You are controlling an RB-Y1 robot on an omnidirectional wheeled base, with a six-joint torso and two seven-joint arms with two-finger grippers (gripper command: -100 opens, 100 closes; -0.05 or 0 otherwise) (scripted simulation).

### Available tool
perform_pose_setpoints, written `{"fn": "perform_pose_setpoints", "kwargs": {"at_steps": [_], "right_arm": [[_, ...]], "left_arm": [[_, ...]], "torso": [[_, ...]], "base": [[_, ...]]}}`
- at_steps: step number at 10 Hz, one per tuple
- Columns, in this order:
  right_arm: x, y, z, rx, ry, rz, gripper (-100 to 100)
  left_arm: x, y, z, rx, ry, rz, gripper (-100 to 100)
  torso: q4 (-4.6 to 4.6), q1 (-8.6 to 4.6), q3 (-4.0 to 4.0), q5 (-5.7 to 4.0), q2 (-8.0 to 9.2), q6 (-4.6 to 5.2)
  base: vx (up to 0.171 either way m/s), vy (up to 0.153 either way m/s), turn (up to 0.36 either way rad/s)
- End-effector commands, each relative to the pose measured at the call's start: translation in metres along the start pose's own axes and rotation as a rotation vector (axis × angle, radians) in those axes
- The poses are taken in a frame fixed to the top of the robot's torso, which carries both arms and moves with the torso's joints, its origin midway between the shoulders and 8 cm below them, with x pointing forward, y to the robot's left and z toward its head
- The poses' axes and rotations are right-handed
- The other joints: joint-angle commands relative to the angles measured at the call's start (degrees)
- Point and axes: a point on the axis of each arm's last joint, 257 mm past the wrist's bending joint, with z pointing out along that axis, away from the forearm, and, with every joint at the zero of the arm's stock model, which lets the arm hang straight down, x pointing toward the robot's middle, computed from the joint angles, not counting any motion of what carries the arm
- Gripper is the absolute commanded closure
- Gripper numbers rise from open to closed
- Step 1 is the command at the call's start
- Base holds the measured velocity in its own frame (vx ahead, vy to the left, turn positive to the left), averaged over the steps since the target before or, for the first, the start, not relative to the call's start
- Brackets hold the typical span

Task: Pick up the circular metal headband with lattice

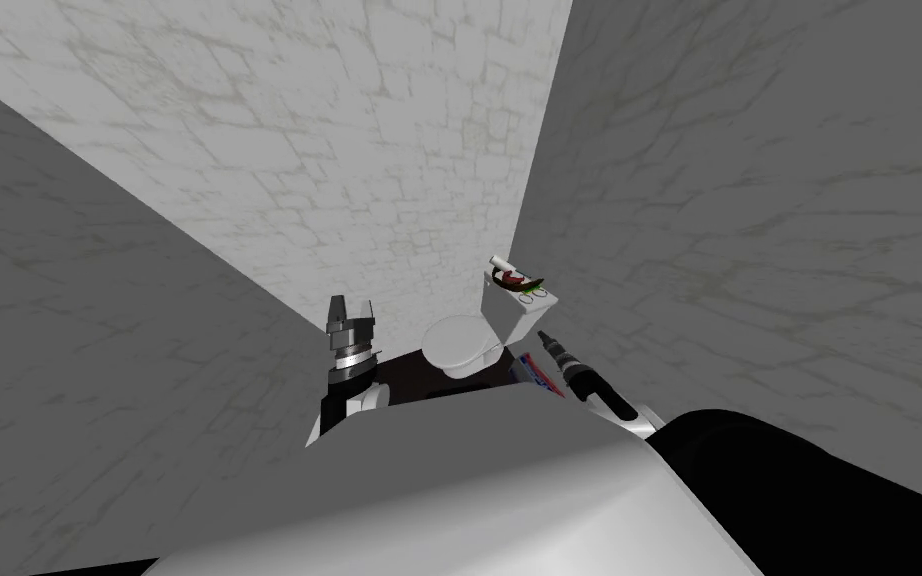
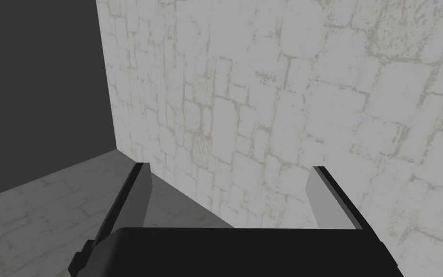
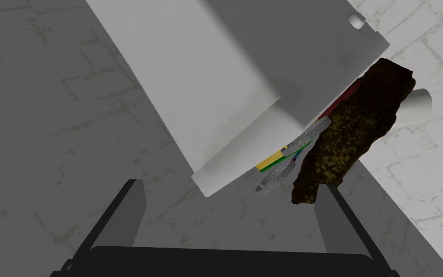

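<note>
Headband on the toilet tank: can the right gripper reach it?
Probably yes: the open right gripper sits close to the headband, which juts past the tank edge; nothing seems between.

Both jaws open; left arm (image 1: pixel 351 345) points to 12 o'clock, right arm (image 1: pixel 579 376) stretches toward 10 o'clock

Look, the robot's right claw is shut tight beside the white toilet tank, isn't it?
Not quite. The right claw is open, not shut: the right wrist view shows its two fingers standing wide apart with nothing between them. It is beside the white toilet tank, as you said.
</note>
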Motion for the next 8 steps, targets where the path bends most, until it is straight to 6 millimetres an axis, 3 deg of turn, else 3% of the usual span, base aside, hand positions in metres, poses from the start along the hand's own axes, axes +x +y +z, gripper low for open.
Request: {"fn": "perform_pose_setpoints", "kwargs": {"at_steps": [1,2,3,4,5,8], "right_arm": [[0.003,-0.023,-0.002,0.058,0.022,-0.026,-100],[0.001,-0.047,-0.009,0.12,0.048,-0.076,-100],[0.003,-0.052,-0.009,0.14,0.056,-0.076,-100],[-0.001,-0.075,-0.017,0.196,0.08,-0.127,-100],[0.001,-0.081,-0.018,0.221,0.09,-0.127,-100],[-0.008,-0.129,-0.038,0.35,0.152,-0.232,-100]], "left_arm": [[0.0,0.0,0.0,0.0,0.0,0.0,0],[0.0,0.0,0.0,0.0,0.0,0.0,0],[0.0,0.0,0.0,0.0,0.0,0.0,0],[0.0,0.0,0.0,0.0,0.0,0.0,0],[0.0,0.0,0.0,0.0,0.0,0.0,0],[0.0,0.0,0.0,0.0,0.0,0.0,0]], "torso": [[0.0,0.0,0.0,0.0,0.0,0.0],[0.0,-0.04,0.01,-0.01,0.01,0.05],[0.0,0.01,0.0,0.0,-0.01,-0.01],[0.0,-0.03,-0.01,-0.01,-0.02,0.04],[0.0,0.03,0.0,0.01,-0.01,0.01],[0.0,-0.08,-0.01,-0.01,-0.01,0.06]], "base": [[0.004,0.043,0.127],[0.009,0.059,0.28],[0.013,0.044,0.157],[0.008,0.064,0.229],[0.008,0.045,0.138],[0.011,0.042,0.25]]}}
